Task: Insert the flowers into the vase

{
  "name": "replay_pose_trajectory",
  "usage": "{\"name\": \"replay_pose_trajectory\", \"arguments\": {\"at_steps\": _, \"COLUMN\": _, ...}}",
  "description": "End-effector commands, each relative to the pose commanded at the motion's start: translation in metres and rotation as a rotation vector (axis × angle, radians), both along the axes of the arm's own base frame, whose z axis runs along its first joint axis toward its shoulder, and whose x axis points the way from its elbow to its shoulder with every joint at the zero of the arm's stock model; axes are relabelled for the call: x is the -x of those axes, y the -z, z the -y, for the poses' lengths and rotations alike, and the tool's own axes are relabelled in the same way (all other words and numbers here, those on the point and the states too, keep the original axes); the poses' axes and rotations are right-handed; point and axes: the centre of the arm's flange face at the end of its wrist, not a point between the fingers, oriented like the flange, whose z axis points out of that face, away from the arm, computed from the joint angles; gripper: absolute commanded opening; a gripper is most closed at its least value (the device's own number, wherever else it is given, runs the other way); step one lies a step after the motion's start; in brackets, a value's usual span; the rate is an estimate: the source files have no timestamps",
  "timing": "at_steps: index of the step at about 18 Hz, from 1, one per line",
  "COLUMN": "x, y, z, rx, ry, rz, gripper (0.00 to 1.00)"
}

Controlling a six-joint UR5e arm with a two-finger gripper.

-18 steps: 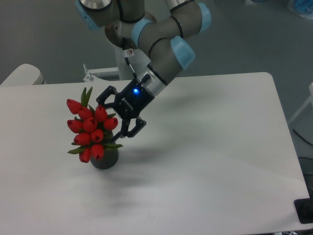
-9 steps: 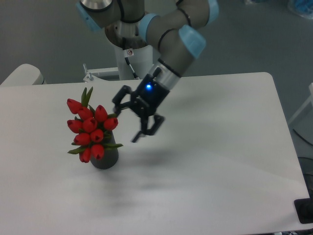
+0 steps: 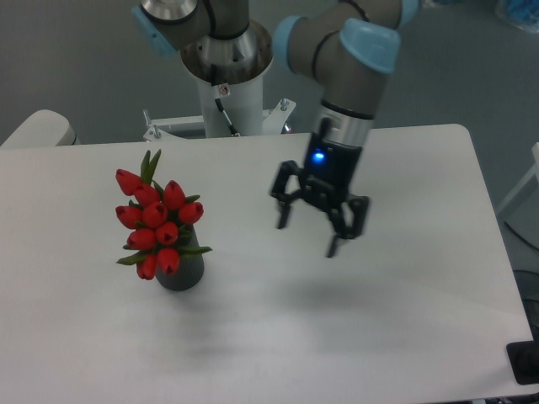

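The flowers (image 3: 155, 220), a tight bunch of red tulip buds with green leaves, stand in the vase (image 3: 181, 271), a small dark cylinder at the left of the white table. The bunch leans left and hides the vase's mouth. My gripper (image 3: 307, 234) hangs open above the table's middle, well to the right of the flowers, with nothing between its fingers.
The arm's white base column (image 3: 226, 80) rises behind the table's far edge. A pale rounded object (image 3: 38, 129) sits off the far left corner. The table's right edge (image 3: 493, 252) runs close to a dark object (image 3: 526, 362) at the lower right.
My gripper has let go of the flowers and swung right, away from the vase, to the table's middle. The flowers and vase have stayed put.
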Motion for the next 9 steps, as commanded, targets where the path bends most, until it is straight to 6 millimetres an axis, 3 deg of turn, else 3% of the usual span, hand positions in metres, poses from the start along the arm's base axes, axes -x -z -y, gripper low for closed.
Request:
{"name": "replay_pose_trajectory", "arguments": {"at_steps": 4, "x": 0.022, "y": -0.006, "z": 0.0, "rx": 0.064, "ry": 0.015, "rz": -0.043, "gripper": 1.0}}
{"name": "replay_pose_trajectory", "arguments": {"at_steps": 6, "x": 0.041, "y": -0.009, "z": 0.017, "rx": 0.145, "ry": 0.066, "rz": -0.057, "gripper": 1.0}}
{"name": "replay_pose_trajectory", "arguments": {"at_steps": 9, "x": 0.059, "y": -0.013, "z": 0.021, "rx": 0.26, "ry": 0.115, "rz": -0.061, "gripper": 1.0}}
